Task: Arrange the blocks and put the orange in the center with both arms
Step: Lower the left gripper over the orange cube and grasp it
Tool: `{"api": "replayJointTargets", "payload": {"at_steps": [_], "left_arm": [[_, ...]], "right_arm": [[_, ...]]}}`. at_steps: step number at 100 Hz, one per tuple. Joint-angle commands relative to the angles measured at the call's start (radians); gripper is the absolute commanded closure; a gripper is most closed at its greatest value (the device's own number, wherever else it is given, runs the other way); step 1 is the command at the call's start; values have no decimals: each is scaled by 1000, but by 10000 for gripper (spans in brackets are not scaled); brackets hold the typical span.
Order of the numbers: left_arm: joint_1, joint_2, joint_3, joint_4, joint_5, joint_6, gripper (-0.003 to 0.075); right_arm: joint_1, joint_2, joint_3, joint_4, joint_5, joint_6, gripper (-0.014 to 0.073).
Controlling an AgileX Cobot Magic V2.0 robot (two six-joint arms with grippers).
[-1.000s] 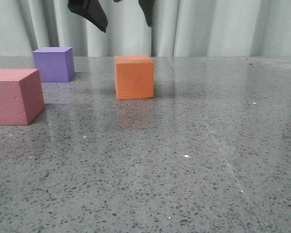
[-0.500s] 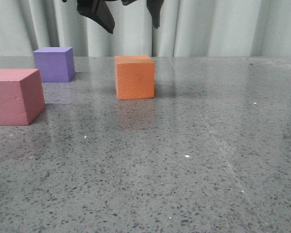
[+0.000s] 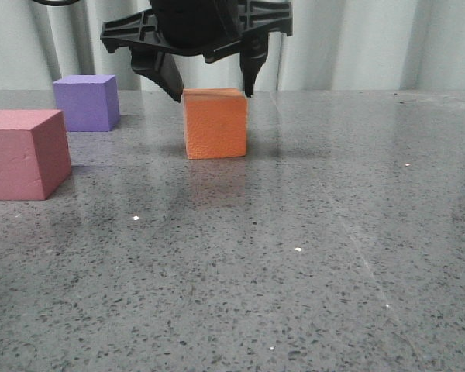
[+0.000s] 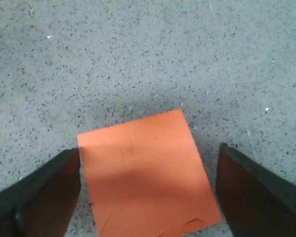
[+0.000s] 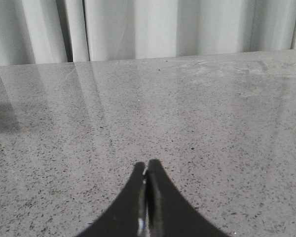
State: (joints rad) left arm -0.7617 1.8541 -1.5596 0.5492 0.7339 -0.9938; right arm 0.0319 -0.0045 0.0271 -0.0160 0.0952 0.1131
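Grey speckled table (image 3: 310,256), pale curtain (image 3: 356,43) behind it. No bins, trays or bowls in any view, so all three cubes sit bare on the table, upright, none stacked.

Orange cube (image 3: 215,123): middle of the table toward the far side, pebbled front face toward the camera. Purple cube (image 3: 85,101): to its left and further back, well apart from it. Pink-red cube (image 3: 25,153): far left, nearest the camera, cut by the frame edge, near the purple one but not touching it.

Left claw (image 3: 211,87): directly above the orange cube, spread wide, fingertips level with the cube's top edge, one on each side. In the front view the left finger (image 3: 167,77) tip is just beside the cube's top left corner and the right one is at the top right corner; cannot tell if either touches. In the left wrist view the orange cube (image 4: 147,171) lies between the two dark fingers (image 4: 47,192), its top face turned slightly off square to them. A thin gap shows at the one finger, a wider strip of table at the other. Small crease mark on the cube's top near one corner. Nothing gripped.

Right claw (image 5: 147,174): pressed together, tips meeting, holding nothing, low over bare table (image 5: 197,128) facing the curtain. Not seen in the front view.
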Motion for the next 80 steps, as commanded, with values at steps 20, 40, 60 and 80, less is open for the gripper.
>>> {"api": "replayJointTargets", "payload": {"at_steps": [20,40,60,80], "left_arm": [[-8,-21,-35,46,13,-28,188],[-8,4,-35,42,15,-28,260],[-8,9,-35,42,15,-28,368],[-8,9,-35,44,19,-28,493]], "right_arm": [[-3,8,-14,4,-81,-7,661],[-3,8,-14,4,-81,-7,661],[-3,8,-14,4,-81,-7,661],[-3,8,-14,4,-81,-7,661]]}}
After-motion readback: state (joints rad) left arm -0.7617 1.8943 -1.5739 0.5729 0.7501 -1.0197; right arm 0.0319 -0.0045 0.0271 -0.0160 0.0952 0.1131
